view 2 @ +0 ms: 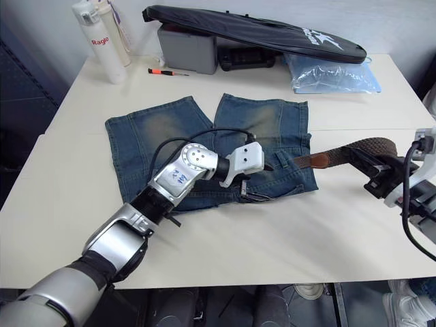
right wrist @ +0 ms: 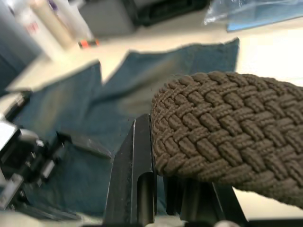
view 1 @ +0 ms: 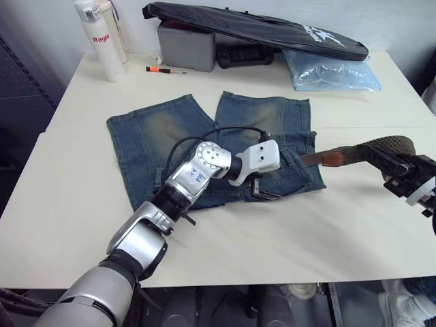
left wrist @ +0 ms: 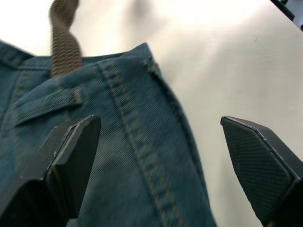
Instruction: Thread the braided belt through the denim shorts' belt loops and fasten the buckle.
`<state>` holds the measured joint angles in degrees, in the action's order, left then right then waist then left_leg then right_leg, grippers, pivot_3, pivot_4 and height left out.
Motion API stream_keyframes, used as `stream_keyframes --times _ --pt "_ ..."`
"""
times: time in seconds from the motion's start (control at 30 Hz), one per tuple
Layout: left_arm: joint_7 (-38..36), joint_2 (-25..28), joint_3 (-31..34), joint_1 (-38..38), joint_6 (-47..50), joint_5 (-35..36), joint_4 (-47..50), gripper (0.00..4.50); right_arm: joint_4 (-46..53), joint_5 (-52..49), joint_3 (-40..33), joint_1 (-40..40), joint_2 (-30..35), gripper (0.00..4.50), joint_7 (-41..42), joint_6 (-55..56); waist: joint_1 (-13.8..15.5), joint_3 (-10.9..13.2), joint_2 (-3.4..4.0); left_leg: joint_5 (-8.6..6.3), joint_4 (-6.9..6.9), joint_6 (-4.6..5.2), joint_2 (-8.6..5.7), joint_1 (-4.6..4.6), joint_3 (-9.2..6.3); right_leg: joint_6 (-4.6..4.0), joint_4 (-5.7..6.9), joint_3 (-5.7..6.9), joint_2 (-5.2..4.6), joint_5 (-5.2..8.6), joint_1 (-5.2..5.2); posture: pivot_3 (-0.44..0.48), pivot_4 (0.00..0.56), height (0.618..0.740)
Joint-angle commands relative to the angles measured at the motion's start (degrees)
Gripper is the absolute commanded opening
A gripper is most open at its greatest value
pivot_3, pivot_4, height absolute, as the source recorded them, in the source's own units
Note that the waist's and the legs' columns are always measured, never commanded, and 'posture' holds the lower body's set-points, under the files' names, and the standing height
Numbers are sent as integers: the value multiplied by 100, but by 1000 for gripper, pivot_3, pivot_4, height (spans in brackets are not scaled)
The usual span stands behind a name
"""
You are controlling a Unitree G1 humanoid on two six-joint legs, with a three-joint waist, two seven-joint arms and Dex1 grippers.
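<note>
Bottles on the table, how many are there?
2. Both stand at the table's far left corner: a white bottle with red lettering in front, and a second bottle right behind it, partly hidden. Others could be behind the black bag.

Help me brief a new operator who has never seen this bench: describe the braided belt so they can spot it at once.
Start at the denim shorts spread in the middle of the table. From their waistband a narrow strap runs toward the robot's right, up into the right gripper: the braided belt. Unlike the smooth black cables, it is dark-brown weave with a tan leather section.
</note>
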<state>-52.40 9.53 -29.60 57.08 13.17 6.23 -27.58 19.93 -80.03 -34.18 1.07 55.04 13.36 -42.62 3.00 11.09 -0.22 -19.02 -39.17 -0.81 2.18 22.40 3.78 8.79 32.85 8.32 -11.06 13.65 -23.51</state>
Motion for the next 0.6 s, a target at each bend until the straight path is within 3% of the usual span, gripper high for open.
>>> stream_keyframes --times 0.03,0.1,0.2,0.23,0.27,0.3,0.47,0.6 --pt "91 -402 -138 78 -524 -429 -508 4471 -186 351 -386 36 445 0 414 -290 -14 1 -1 0 -1 0 0 -1 1 -1 0 -2 0 -2 0 0 150 740" --pt "209 -450 -362 19 -630 -724 -783 4471 -161 428 -318 3 381 0 416 -280 -7 0 0 1 -2 1 0 -1 2 0 0 -4 0 -3 0 0 150 740" --pt "436 -514 -477 11 -832 -1102 -1158 3702 -82 471 -239 -28 240 0 407 -290 2 1 -1 1 -3 2 0 -1 4 1 -1 -4 0 -4 0 0 150 740" --pt "471 -508 -490 26 -990 -1204 -1219 3183 -59 496 -232 -28 205 0 418 -311 3 1 -2 1 -3 1 0 0 4 1 -2 -4 0 -4 -1 0 150 740" --pt "493 -517 -484 40 -1122 -1285 -1285 3017 -42 525 -235 -34 173 0 430 -337 5 0 -2 1 -3 1 0 0 4 2 -4 -4 0 -5 -1 0 150 740" --pt "344 -489 -457 2 -1268 -1271 -1219 2406 -35 542 -243 -38 140 0 431 -364 12 0 -2 1 -5 2 0 -1 4 3 -4 -4 0 -6 2 0 150 740" --pt "-758 -25 -458 -373 -2092 -1147 -601 176 56 376 -268 -25 12 0 370 -641 -9 -1 1 2 -5 3 1 -1 4 0 -4 -5 0 -11 -1 0 150 740" --pt "-1965 601 -421 -934 -2181 -644 432 8 284 -2 -268 20 -269 0 100 -793 -46 -3 4 2 -2 2 5 -3 7 -3 -3 -5 2 -9 -2 0 150 740"
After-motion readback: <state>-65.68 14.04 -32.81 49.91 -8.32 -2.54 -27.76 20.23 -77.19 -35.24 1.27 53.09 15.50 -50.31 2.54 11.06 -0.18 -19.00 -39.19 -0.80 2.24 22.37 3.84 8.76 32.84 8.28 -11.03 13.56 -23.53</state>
